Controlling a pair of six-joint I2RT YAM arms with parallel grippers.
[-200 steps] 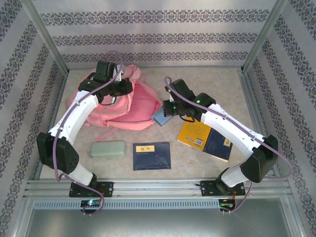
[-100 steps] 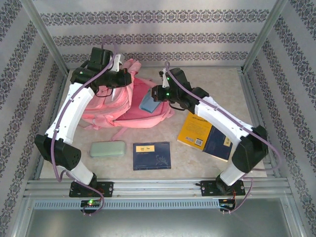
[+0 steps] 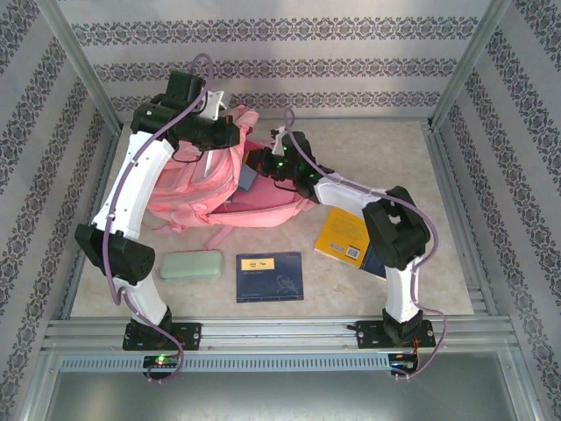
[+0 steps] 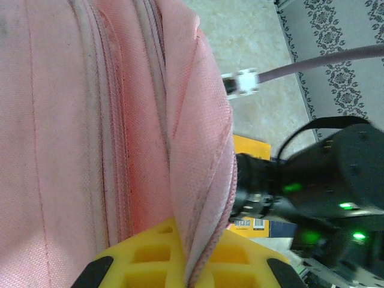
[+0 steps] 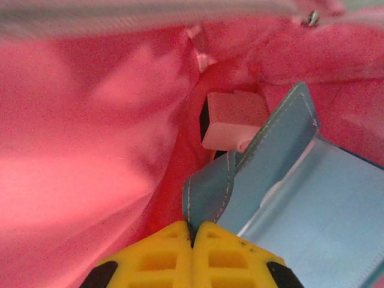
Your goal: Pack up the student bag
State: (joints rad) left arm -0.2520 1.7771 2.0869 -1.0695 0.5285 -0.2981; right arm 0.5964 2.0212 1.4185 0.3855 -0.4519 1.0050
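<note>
My left gripper (image 4: 186, 264) pinches the student bag (image 3: 188, 197) by its rim, holding its mouth up just left of the table's (image 3: 377, 158) centre so my right gripper (image 5: 193, 240), clamped on the blue pouch (image 5: 300, 198), reaches inside.

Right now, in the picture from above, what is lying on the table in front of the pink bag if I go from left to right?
green case → dark blue booklet → yellow book
</note>
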